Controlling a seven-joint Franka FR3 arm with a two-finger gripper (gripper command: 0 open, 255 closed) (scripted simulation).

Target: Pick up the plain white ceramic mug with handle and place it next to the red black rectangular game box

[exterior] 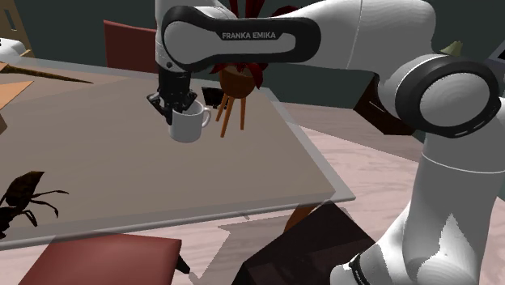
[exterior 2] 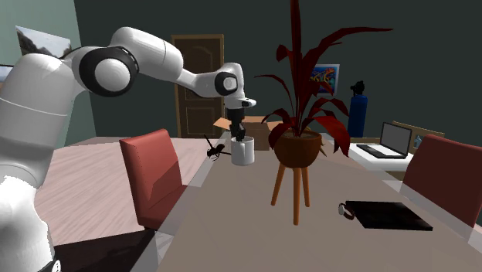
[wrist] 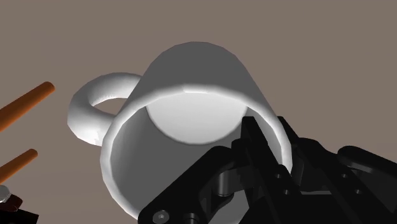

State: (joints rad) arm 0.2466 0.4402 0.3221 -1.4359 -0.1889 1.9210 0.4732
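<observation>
"White mug with a handle (exterior: 190, 123), where is it?"

"I have it in the black end effector (wrist: 275, 151). The fingers are pinching the mug's wall across from the handle, one inside the rim and one outside. It's over the grey-brown worktop (exterior: 97, 154), near the wooden legs of the potted plant's stand (exterior 2: 291, 185). The dark flat rectangular game box (exterior 2: 386, 215) lies well apart, on the stand's other side."
</observation>
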